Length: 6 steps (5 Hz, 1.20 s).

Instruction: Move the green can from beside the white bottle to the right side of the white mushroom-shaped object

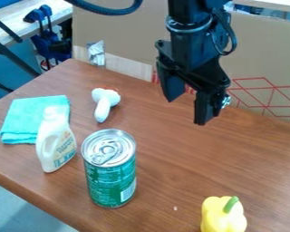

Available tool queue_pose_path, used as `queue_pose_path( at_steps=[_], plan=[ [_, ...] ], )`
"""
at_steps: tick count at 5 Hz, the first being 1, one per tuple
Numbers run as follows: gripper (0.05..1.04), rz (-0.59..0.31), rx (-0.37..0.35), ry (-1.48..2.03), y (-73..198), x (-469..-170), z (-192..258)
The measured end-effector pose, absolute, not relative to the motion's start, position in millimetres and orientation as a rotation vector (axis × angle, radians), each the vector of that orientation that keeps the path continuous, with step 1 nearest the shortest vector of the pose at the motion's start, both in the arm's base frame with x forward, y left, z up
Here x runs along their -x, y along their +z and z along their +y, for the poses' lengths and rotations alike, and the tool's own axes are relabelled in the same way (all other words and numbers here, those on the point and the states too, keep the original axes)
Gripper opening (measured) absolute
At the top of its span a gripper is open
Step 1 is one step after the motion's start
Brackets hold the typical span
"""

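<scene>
My gripper (188, 106) hangs over the table (171, 154), jaws parted, grasping nothing; nearest, the white mushroom-shaped toy (103, 103) lies on its side, likely too rounded to stand; the green can (110, 179) stands on its flat base, tab upward; the white bottle (55, 142) stands by the folded turquoise cloth (25, 118); the yellow pepper (220, 217) sits stem-up.

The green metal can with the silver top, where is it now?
In the camera view, the green metal can stands upright in the left half, on the brown wooden table, just right of the white plastic bottle.
</scene>
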<state>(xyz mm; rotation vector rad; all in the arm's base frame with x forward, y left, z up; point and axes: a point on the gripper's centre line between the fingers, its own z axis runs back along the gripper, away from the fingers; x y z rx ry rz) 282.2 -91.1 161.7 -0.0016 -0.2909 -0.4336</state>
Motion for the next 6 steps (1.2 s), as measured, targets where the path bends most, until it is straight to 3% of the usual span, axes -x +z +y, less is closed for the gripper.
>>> queue_pose_path(
  at_steps=[1, 2, 4, 6],
  plan=[
    [1.001, -0.263, -0.001, -0.436, 154, -280, -91],
    [1.001, -0.236, -0.061, -0.33, 159, -257, -81],
    [1.001, -0.291, -0.031, -0.281, 178, -223, -64],
    [1.001, -0.304, -0.006, -0.25, 140, -208, -23]
  ],
)
